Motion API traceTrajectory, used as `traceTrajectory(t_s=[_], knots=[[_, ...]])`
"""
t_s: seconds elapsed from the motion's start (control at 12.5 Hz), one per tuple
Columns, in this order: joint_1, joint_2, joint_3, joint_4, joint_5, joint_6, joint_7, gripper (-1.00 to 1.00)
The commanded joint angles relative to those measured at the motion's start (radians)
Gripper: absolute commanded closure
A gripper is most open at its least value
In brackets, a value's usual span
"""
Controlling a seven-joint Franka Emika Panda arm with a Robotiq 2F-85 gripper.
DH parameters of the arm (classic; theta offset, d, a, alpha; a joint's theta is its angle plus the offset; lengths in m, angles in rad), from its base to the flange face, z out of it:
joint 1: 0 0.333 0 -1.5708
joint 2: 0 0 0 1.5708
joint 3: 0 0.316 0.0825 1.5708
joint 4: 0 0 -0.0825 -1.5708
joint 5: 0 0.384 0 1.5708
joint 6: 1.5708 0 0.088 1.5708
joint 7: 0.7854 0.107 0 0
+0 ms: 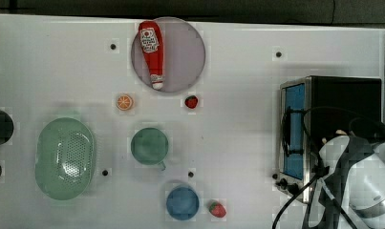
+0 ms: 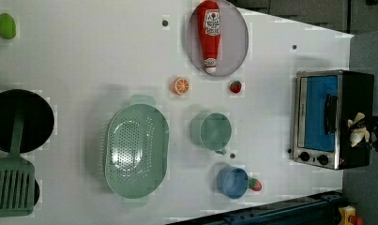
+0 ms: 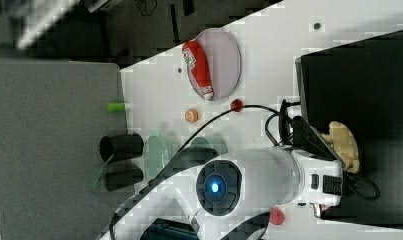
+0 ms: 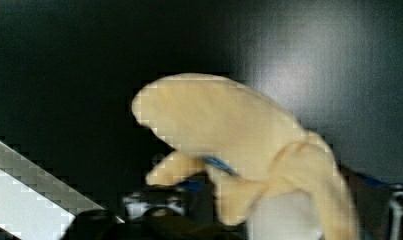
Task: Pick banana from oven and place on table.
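Note:
The pale-yellow banana point(image 4: 224, 130) lies on the black top of the oven point(image 3: 369, 75), its cream peel flaps splayed and a bit of blue sticker showing. It fills the wrist view up close. In the right view the banana point(image 3: 345, 142) sits just past my gripper point(image 3: 321, 142), which reaches over the oven top from the right view's left. The left view has the banana point(image 2: 358, 130) at the right edge of the oven point(image 2: 318, 117), right beside the gripper point(image 2: 375, 137). The oven's blue glass door is closed. The white table point(image 1: 238, 95) spreads out in front of the oven.
On the table are a grey-lilac plate point(image 1: 190, 33) with a ketchup bottle point(image 1: 151, 50), an orange slice point(image 1: 124, 102), two strawberries point(image 1: 191, 101), a green cup point(image 1: 149, 146), a blue cup point(image 1: 182, 202) and a green colander point(image 1: 65, 158). My arm and cables point(image 1: 362, 176) overhang the oven.

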Motion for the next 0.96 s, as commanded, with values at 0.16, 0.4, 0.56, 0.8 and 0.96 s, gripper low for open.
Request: traceTrajectory(t_s=[0.16,0.4,0.56,0.8,0.96], knots=[[0.006,-0.045,0.027,0.039,0.023,0.005,-0.029,0.28],[0.009,-0.049,0.036,0.061,0.020,0.005,-0.029,0.51],[0.026,-0.077,0.043,0.128,-0.021,0.001,-0.029,0.51],[0.079,-0.156,0.064,0.262,-0.194,-0.065,-0.028,0.51],[0.113,-0.207,0.106,0.348,-0.254,-0.185,-0.027,0.51]])
